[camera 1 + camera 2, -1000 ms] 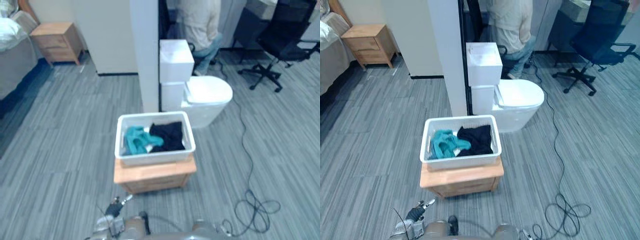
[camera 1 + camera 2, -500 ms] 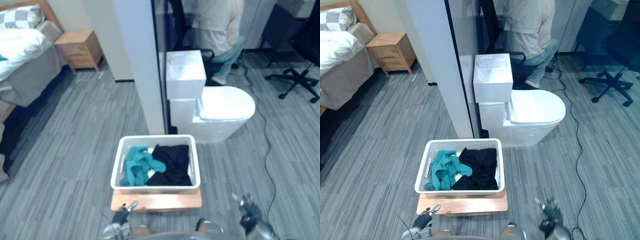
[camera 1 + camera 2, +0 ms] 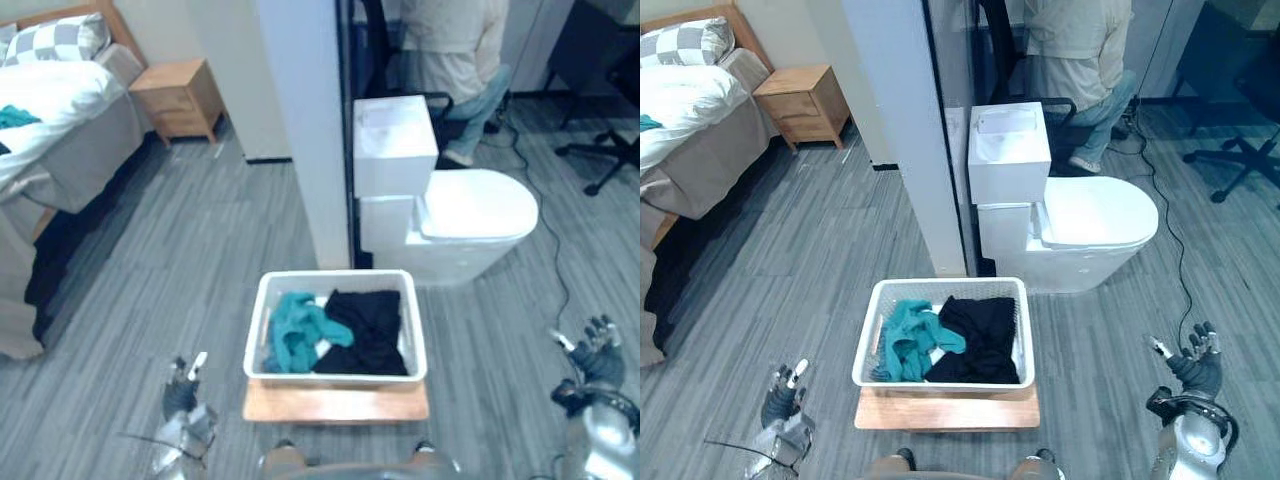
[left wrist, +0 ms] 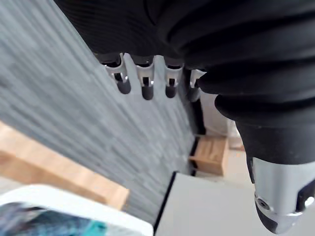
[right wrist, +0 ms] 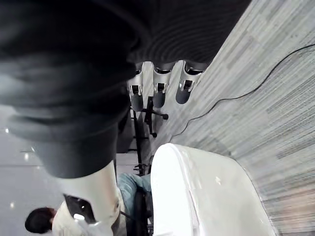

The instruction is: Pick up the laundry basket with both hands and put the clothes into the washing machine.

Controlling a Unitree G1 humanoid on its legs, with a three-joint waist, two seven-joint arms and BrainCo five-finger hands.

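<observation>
A: Both hands were up and empty there. The left hand was low over the floor on its side, fingers straight and thumb out. The right hand was splayed wide on the other side.

B: And the laundry basket?

A: It was sitting between them on a low wooden stand, and nobody was touching it. The teal garment was heaped in the half nearer the left hand, the black garment in the other half, both below the rim. Each hand was well clear of its nearer side wall, the right one noticeably farther out than the left.

B: So where did you see trouble?

A: In that uneven gap. If the two arms closed in together, I reckoned the left would arrive first and shove the basket sideways. The stand looked hardly wider than the basket, so a shove could have carried it over an edge or tipped it.

B: Anything behind it?

A: The toilet and a white pillar stood just beyond the far wall. A push forward instead of a clean lift might have knocked the basket into them. One hand catching under the rim before the other could have tilted it and spilled the loose clothes.
</observation>
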